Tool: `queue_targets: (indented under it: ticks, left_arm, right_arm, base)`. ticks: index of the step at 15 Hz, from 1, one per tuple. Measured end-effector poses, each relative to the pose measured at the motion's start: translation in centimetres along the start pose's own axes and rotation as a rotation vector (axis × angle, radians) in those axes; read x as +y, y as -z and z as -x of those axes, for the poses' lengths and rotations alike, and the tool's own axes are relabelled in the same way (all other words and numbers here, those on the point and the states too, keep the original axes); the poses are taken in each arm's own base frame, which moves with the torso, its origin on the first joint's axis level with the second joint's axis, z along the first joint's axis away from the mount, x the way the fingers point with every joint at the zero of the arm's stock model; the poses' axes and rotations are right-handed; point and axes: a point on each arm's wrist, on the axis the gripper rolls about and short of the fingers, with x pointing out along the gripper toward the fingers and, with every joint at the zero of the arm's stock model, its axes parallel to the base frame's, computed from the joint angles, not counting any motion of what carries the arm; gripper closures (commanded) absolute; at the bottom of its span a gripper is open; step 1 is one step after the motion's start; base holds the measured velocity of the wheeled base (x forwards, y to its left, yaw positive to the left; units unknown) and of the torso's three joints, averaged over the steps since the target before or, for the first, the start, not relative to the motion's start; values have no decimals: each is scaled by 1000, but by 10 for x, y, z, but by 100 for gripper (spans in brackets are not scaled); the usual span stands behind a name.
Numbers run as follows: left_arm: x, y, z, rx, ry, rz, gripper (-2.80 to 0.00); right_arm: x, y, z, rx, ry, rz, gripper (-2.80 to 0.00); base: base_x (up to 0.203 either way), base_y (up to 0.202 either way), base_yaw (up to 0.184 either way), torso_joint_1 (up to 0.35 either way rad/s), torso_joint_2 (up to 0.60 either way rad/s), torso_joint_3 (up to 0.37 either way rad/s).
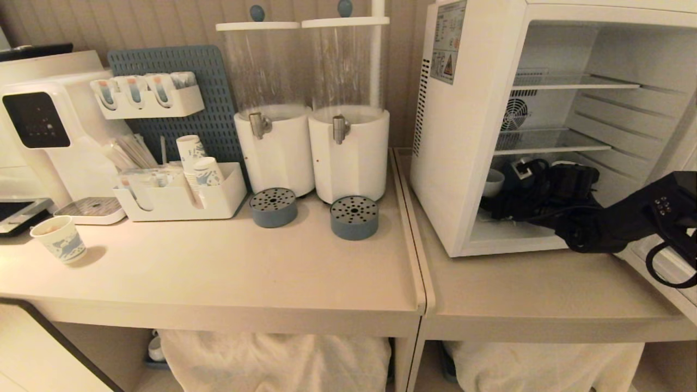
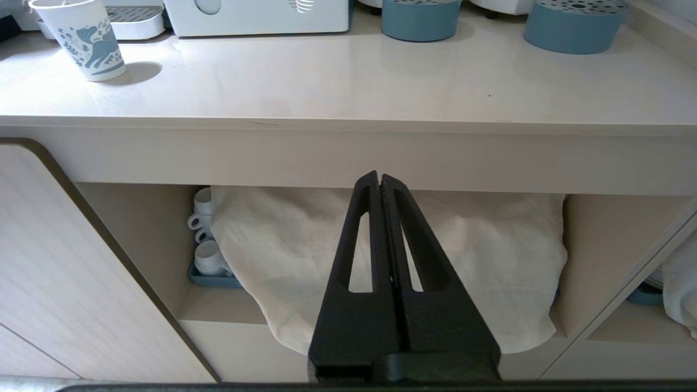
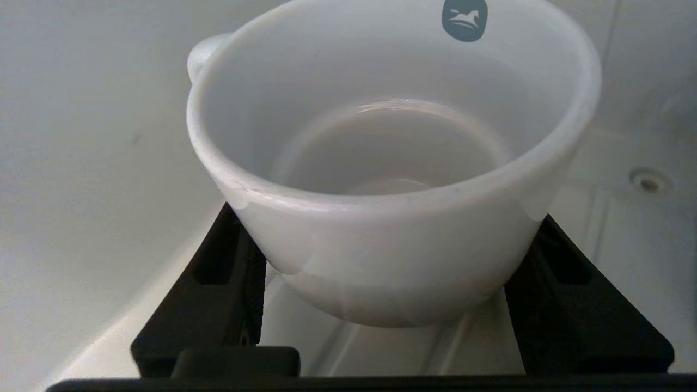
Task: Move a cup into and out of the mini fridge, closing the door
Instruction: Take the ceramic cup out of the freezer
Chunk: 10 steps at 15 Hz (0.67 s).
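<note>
The mini fridge (image 1: 463,136) stands open on the right counter. Its door (image 1: 637,260) is swung out at the far right edge of the head view. My right arm reaches into the bottom compartment. There my right gripper (image 3: 392,239) is shut on the cup (image 3: 392,163), one finger against each side of its bowl. The squat white cup (image 1: 493,182) sits near the fridge's left inner wall, handle pointing away from the wrist. It hangs tilted just above the fridge floor. My left gripper (image 2: 379,177) is parked shut below the counter's front edge.
Two clear shelves (image 1: 550,142) span the fridge above the cup. On the left counter stand two drink dispensers (image 1: 348,152), blue drip cups (image 1: 354,218), a caddy of paper cups (image 1: 179,198) and a lone patterned paper cup (image 1: 59,238). White cloth (image 2: 392,256) covers the lower shelf.
</note>
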Motion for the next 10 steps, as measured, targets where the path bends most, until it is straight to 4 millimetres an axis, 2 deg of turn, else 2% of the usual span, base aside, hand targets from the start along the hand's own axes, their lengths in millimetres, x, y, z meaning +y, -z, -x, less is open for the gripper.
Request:
queue_targets:
  ticks: [10]
  left_arm:
    - [0,0,0,0,2,0,0]
  right_arm:
    - [19,7,24,10,-6,2,0]
  base:
    - [0,0,0,0,0,0]
